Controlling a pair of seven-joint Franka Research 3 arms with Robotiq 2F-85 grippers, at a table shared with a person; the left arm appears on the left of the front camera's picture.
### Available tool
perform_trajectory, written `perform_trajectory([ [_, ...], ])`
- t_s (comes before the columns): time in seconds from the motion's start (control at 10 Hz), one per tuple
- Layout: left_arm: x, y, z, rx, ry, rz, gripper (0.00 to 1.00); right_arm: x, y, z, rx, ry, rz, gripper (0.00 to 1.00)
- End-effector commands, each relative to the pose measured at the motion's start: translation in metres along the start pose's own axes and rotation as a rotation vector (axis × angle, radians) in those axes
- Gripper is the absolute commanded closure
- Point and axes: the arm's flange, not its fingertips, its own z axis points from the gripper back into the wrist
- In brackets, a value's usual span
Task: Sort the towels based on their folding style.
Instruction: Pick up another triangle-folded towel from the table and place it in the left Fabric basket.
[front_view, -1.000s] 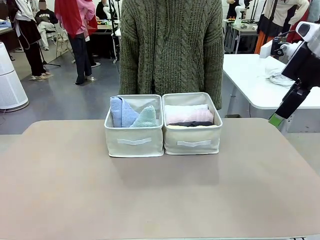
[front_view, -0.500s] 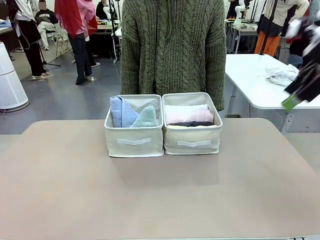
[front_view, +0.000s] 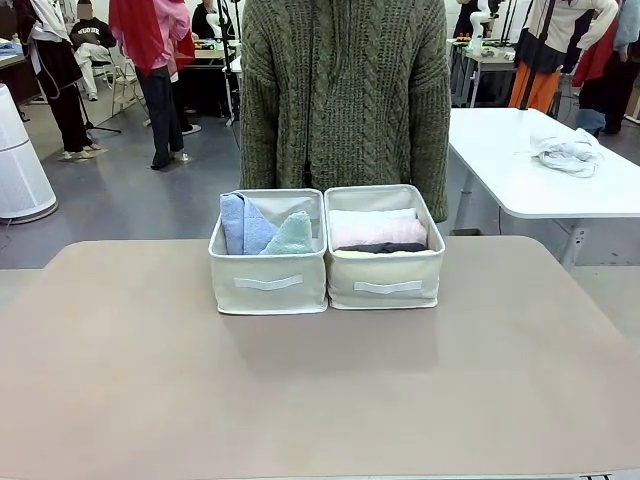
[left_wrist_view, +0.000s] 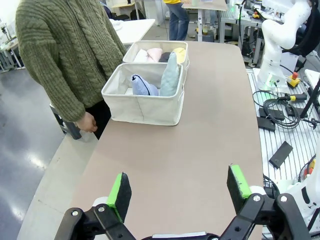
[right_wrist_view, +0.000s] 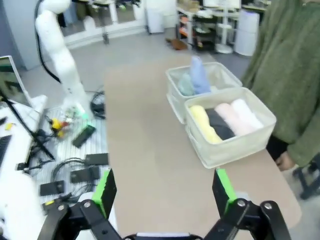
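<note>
Left bin (front_view: 267, 283): cream fabric, white handle strip; holds periwinkle blue cone towel (front_view: 240, 222), pale teal cone towel (front_view: 291, 237)
Right bin (front_view: 386, 281): cream, white handle strip; holds white roll (front_view: 370, 215), pale pink roll (front_view: 380, 232), dark grey roll (front_view: 382, 247), yellow roll (right_wrist_view: 202, 123)
Table (front_view: 320, 390): beige-brown, plain
Person's sweater (front_view: 345, 90): olive green, cable-knit
Left gripper (left_wrist_view: 180, 187), right gripper (right_wrist_view: 164, 189): black, green pads
</note>
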Motion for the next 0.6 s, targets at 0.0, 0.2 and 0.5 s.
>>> perform_trajectory([
  [0.0, 0.003, -0.002, -0.001, 0.005, -0.008, 0.015, 0.0, -0.021, -0.016, 0.019, 0.089, 0.018, 0.004, 0.0],
  [0.2, 0.003, -0.002, -0.001, 0.005, -0.008, 0.015, 0.0, -0.034, -0.019, 0.035, 0.061, 0.001, 0.025, 0.0],
  [0.5, 0.003, -0.002, -0.001, 0.005, -0.008, 0.015, 0.0, -0.043, -0.028, 0.032, -0.021, -0.022, -0.022, 0.0],
])
